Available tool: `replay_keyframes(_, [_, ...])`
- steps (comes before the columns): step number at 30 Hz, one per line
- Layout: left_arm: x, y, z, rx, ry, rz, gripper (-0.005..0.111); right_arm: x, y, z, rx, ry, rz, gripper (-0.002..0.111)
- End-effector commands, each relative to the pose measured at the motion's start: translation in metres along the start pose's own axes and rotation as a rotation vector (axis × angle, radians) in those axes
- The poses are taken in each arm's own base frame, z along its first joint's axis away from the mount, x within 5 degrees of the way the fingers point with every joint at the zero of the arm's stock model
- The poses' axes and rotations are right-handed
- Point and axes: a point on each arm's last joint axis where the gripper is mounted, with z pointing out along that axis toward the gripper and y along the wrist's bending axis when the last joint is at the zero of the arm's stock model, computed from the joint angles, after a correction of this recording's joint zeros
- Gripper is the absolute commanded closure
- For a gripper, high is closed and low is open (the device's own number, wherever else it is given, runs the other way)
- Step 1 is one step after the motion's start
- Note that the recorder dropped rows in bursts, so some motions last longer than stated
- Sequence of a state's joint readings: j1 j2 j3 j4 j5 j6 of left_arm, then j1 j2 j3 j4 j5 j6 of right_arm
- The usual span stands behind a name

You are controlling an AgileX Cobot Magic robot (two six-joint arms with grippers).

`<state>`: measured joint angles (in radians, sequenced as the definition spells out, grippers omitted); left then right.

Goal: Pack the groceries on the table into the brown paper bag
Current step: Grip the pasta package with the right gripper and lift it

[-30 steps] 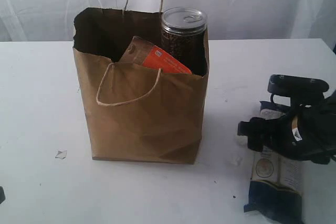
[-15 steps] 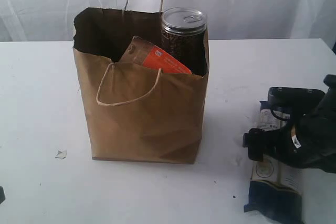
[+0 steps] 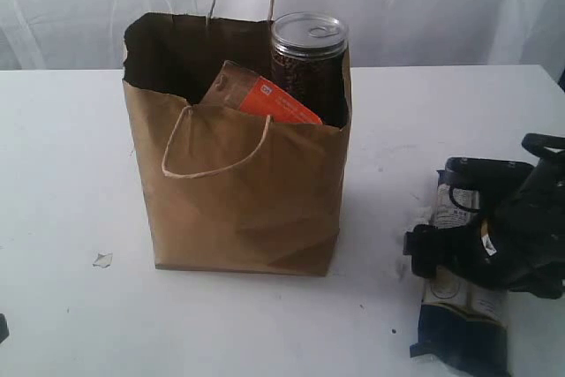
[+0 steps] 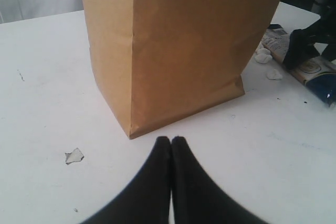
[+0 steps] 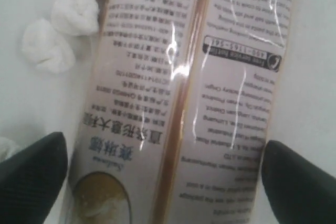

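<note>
Left of the brown paper bag (image 3: 247,192), the left claw (image 4: 171,141) is held well above the table (image 3: 71,156), clenched on nothing with its tips pressed together. It points at the bag's near bottom corner, probably parked out of the way while the other arm works. A small paper scrap (image 3: 102,260) lies just left of the bag's base. The bag stands upright with its mouth open, so items can be dropped in from above. Inside, the brown-orange pouch (image 3: 260,97) leans against the front wall, and the dark pull-tab can (image 3: 307,59) stands upright in the right rear corner, its lid above the rim. Below the rim the bag's inside is dark, so whether other groceries lie there cannot be told. Right of the bag, a few white crumbs (image 5: 58,30) sit beside the long pasta packet (image 3: 459,324), which lies flat on the table, its near dark end cut off by the frame. The right claw (image 5: 165,179) is spread wide astride the packet, one finger on each long side, apparently lined up for a grasp across its width. Whether the fingers touch the wrapper is hard to make out.
</note>
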<state>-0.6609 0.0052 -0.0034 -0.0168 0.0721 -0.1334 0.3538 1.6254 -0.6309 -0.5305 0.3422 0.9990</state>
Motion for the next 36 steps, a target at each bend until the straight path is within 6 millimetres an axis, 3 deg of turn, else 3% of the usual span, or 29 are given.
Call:
replay_keyframes(1, [0.001,0.0,0.0,0.003,0.001,-0.008,0.107,0.003,0.0,0.008,0.003,0.024,0.0,0.016])
replay_keyframes(6, [0.001,0.0,0.0,0.003,0.001,-0.008,0.107,0.004,0.0,0.011,0.008,0.036,0.0,0.017])
replay_keyframes(11, [0.001,0.0,0.0,0.003,0.001,-0.008,0.107,0.003,0.0,0.012,0.001,0.026,-0.017,0.039])
replay_keyframes(14, [0.001,0.0,0.0,0.003,0.001,-0.008,0.107,0.001,-0.001,0.012,-0.009,0.014,-0.014,0.041])
replay_keyframes(16, [0.001,0.0,0.0,0.003,0.001,-0.008,0.107,0.0,-0.003,0.013,-0.004,0.015,-0.006,0.056])
replay_keyframes(17, [0.001,0.0,0.0,0.003,0.001,-0.008,0.107,0.001,-0.005,0.012,0.019,0.028,-0.009,0.083])
replay_keyframes(18, [0.001,0.0,0.0,0.003,0.001,-0.008,0.107,0.002,-0.007,0.011,0.032,0.035,-0.008,0.099])
replay_keyframes(19, [0.001,0.0,0.0,0.003,0.001,-0.008,0.107,0.003,-0.008,0.005,0.024,0.021,-0.001,0.107])
replay_keyframes(22, [0.001,0.0,0.0,0.003,0.001,-0.008,0.107,0.004,-0.01,-0.017,-0.044,-0.064,0.009,0.108])
replay_keyframes(30, [0.001,0.0,0.0,0.003,0.001,-0.008,0.107,-0.008,-0.021,-0.097,-0.165,-0.397,-0.041,0.108])
replay_keyframes(36, [0.001,0.0,0.0,0.003,0.001,-0.008,0.107,-0.005,-0.032,-0.14,-0.212,-0.571,-0.045,0.108])
